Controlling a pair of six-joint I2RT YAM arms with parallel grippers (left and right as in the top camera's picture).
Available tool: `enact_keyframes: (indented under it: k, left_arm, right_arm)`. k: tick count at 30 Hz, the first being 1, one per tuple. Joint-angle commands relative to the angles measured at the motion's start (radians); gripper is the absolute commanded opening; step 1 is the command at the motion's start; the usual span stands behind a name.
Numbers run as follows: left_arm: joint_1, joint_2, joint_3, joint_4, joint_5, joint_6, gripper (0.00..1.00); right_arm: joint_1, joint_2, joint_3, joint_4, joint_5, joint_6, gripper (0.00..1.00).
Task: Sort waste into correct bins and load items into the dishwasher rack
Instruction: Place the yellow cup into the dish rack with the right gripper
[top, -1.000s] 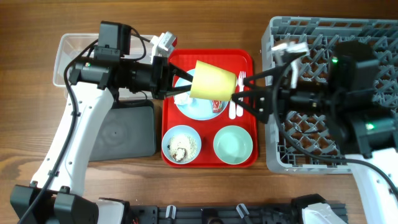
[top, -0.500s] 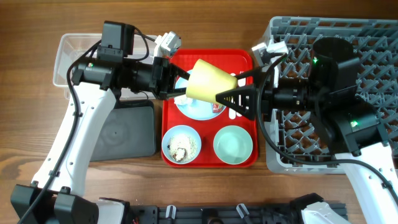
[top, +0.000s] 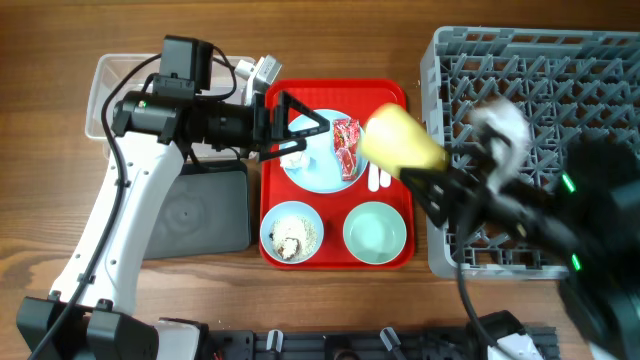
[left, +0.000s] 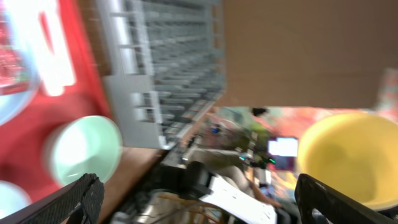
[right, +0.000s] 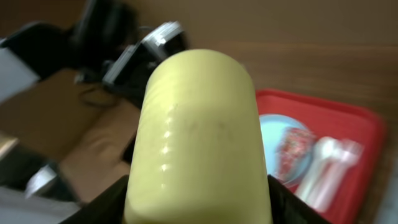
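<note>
The left gripper (top: 298, 127) is spread wide with nothing in it, above the plate (top: 320, 172) on the far part of the red tray (top: 390, 92). The right gripper (right: 199, 208) pinches the yellow cup (top: 400, 140). The cup lies on its side in the air over the tray's right edge, just left of the rack (top: 530, 60). A red wrapper (top: 346, 140) lies on the plate. Nearer, a blue bowl (top: 266, 232) holds white scraps (top: 291, 236), with a green bowl (top: 375, 232) to its right.

The cup (right: 196, 143) looks smooth, faintly glossy plastic, the red tray (top: 334, 250) glossy plastic, the rack (top: 560, 60) matt grey plastic, and the table (top: 40, 200) grained wood.
</note>
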Motion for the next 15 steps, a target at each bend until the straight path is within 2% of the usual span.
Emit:
enact_keyframes:
  k: [1,5,10,15]
  left_arm:
    - [0.005,-0.001,0.003,-0.005,-0.122,0.009,1.0]
    - [0.005,-0.001,0.003,-0.01,-0.122,0.009,1.0]
    - [0.005,-0.001,0.003,-0.013,-0.122,0.009,1.0]
    - [0.005,-0.001,0.003,-0.032,-0.122,0.009,1.0]
  right_arm:
    - [-0.004,-0.073,0.011,-0.156,0.47,0.132,0.49]
    - [-0.004,-0.063,0.01,-0.354,0.671,0.314,0.49]
    - [-0.004,0.014,0.009,-0.476,0.683,0.373,0.5]
    - [-0.004,0.148,0.009,-0.561,0.681,0.389,0.61]
